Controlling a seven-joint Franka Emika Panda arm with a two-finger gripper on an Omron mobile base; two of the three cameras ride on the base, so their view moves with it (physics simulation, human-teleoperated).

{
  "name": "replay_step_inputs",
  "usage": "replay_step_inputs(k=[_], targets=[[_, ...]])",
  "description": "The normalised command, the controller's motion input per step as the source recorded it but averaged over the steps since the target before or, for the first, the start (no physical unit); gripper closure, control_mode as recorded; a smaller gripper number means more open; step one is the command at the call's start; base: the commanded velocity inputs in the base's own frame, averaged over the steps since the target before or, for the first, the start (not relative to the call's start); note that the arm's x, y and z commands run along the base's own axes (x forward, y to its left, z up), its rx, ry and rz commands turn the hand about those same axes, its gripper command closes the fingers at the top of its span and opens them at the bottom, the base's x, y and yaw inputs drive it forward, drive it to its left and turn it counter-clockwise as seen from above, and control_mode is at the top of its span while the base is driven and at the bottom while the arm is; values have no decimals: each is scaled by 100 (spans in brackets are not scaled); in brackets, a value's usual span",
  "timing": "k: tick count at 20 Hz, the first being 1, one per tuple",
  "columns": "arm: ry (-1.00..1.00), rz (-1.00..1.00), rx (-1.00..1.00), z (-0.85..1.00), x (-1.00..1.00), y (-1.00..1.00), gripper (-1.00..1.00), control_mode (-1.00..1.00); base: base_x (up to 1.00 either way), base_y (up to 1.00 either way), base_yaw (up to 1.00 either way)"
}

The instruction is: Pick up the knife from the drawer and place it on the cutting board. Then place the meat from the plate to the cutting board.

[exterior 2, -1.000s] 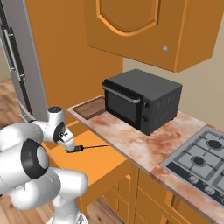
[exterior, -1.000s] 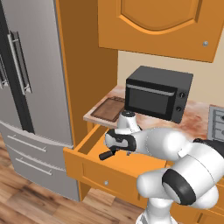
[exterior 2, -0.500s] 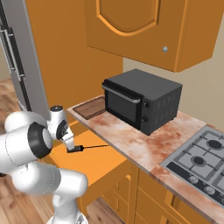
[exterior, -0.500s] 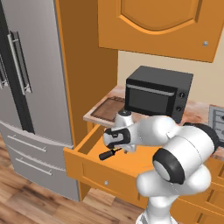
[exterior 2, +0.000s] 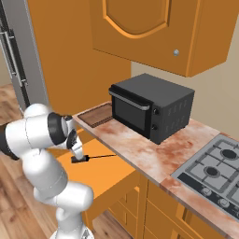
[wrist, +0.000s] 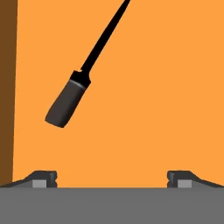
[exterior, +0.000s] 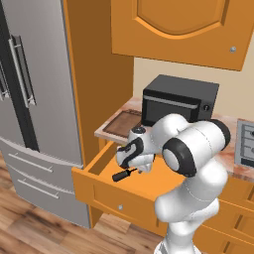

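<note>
The pincer point(wrist: 111, 177), its fingers spread wide and empty, hangs above the knife point(wrist: 65, 104) lying on the drawer point(exterior: 106, 191) floor.

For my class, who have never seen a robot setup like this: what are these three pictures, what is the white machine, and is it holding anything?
This is a computer-rendered kitchen. The white machine is a robot arm on a driving base. Two pictures come from cameras on that base, behind the arm to its left and right. The third comes from a camera on the hand, looking down past its two dark fingertips.

The arm's tool hangs over an open orange drawer. On the drawer floor lies a black knife. The fingertips stand wide apart with the knife ahead of them, so nothing is held.

On the counter sit a dark brown cutting board, a black microwave and a stove.
</note>
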Motion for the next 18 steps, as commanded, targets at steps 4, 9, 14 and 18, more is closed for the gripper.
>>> replay_step_inputs(k=[4, 9, 14, 18], targets=[[1, 0, 0, -42, 17, 0, -100, -100, 0, 0, 0], [0, -1, 0, -35, 11, 11, -100, -100, 0, 0, 0], [0, -1, 0, -29, 21, 2, -100, -100, 0, 0, 0], [3, -5, 0, -10, 37, 2, -100, -100, 0, 0, 0]])
